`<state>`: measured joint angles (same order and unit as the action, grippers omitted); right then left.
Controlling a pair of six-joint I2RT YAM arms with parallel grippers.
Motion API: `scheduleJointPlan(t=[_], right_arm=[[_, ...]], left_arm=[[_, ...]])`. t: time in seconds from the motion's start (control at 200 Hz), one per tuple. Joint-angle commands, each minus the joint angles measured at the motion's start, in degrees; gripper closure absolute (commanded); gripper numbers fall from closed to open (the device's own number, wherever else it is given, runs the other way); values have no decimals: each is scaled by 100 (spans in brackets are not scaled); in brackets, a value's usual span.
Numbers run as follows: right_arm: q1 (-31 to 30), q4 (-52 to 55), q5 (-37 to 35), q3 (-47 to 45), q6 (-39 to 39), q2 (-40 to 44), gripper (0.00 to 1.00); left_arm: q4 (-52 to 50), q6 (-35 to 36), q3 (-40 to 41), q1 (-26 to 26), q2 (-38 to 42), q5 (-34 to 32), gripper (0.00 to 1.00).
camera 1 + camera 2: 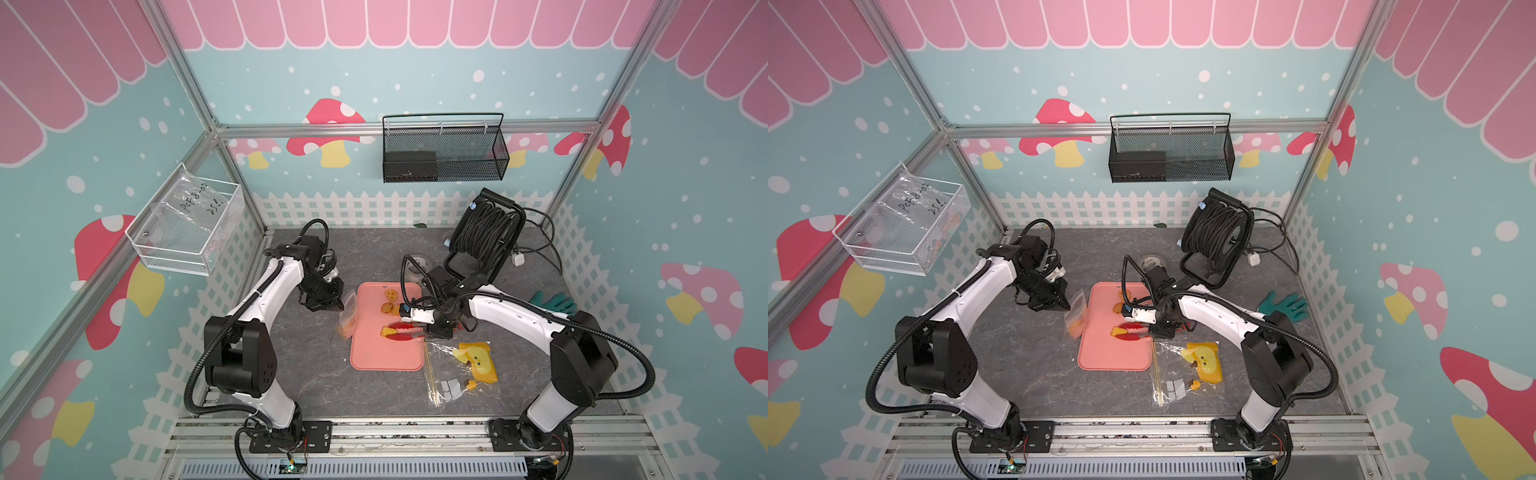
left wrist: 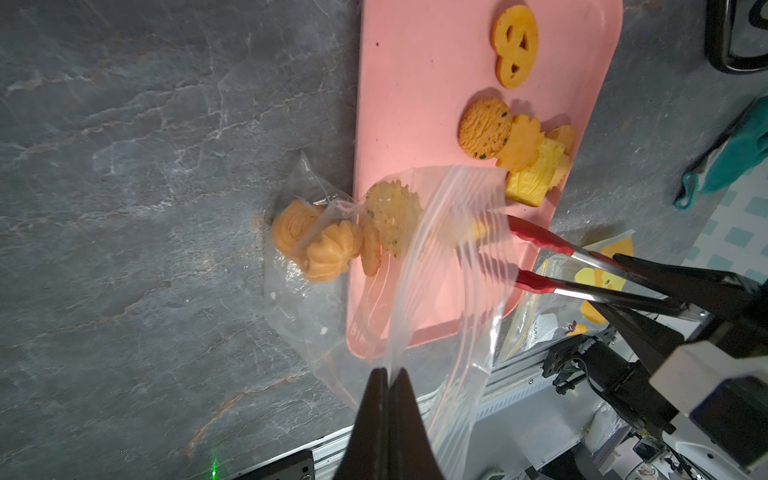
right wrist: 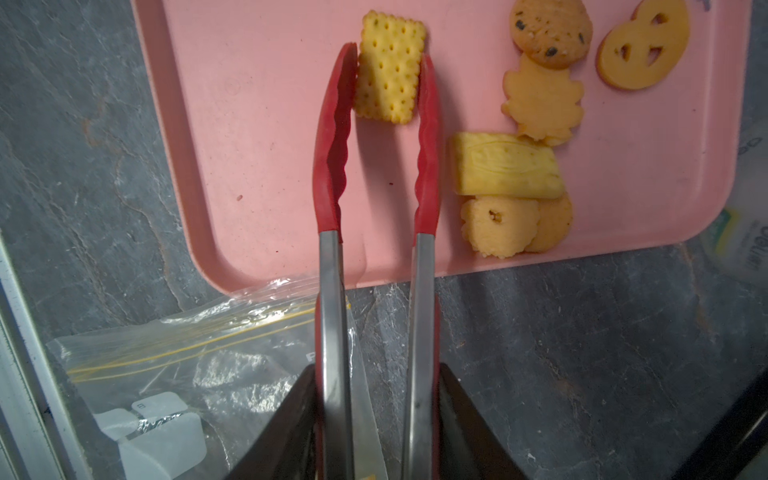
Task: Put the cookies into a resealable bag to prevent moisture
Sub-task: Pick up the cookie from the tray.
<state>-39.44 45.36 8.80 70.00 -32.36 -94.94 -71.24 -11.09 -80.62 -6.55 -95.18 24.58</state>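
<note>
A: Starting with the left gripper [image 2: 390, 372]: how wide?
B: Not wide at all. Pinched flat together on one edge of the resealable bag [image 2: 449, 257], holding that edge up off the table [image 2: 124, 208].

A: And inside?
B: Several of the cookies [image 2: 328, 249] already, bunched at the low end: swirled ones and a lacy one. Lying partly on the table, partly over the long edge of the pink tray [image 2: 415, 104].

A: Now the right gripper [image 3: 376, 368]?
B: Partly closed, squeezing the steel handles of a pair of tongs [image 3: 330, 282] from outside, one finger against each handle.

A: Touching anything with those?
B: Yes. Red tips down over the tray, set on either side of a square cracker [image 3: 390, 68] and meeting its two long edges. Cannot tell whether lifted or flat on the tray.

A: Elsewhere on the tray?
B: More cookies beside the tongs, untouched: a chocolate-chip round [image 3: 550, 31], a pretzel shape [image 3: 642, 45], a leaf shape [image 3: 540, 99], a stamped bar [image 3: 507, 164] and a ring [image 3: 496, 226] overlapping a plain round.

A: Anything on the table by the right gripper?
B: A larger clear bag [image 3: 187, 353] with a yellow zip line, lying under the handles and reaching the tray's edge
</note>
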Motion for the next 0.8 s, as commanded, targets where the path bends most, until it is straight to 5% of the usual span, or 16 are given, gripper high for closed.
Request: scheduleJointPlan(t=[0.0, 0.4, 0.54, 0.791], right_arm=[[62, 159, 25, 113, 52, 311, 59], [854, -832, 1896, -114, 585, 1844, 61], [835, -1395, 2817, 34, 908, 1632, 62], [667, -1760, 3194, 450, 880, 803, 63]], left_arm=[[-72, 132, 7, -27, 43, -26, 100], [-73, 68, -89, -90, -17, 37, 100], [-74, 4, -188, -123, -16, 54, 100], [-210, -43, -312, -107, 43, 16, 100]])
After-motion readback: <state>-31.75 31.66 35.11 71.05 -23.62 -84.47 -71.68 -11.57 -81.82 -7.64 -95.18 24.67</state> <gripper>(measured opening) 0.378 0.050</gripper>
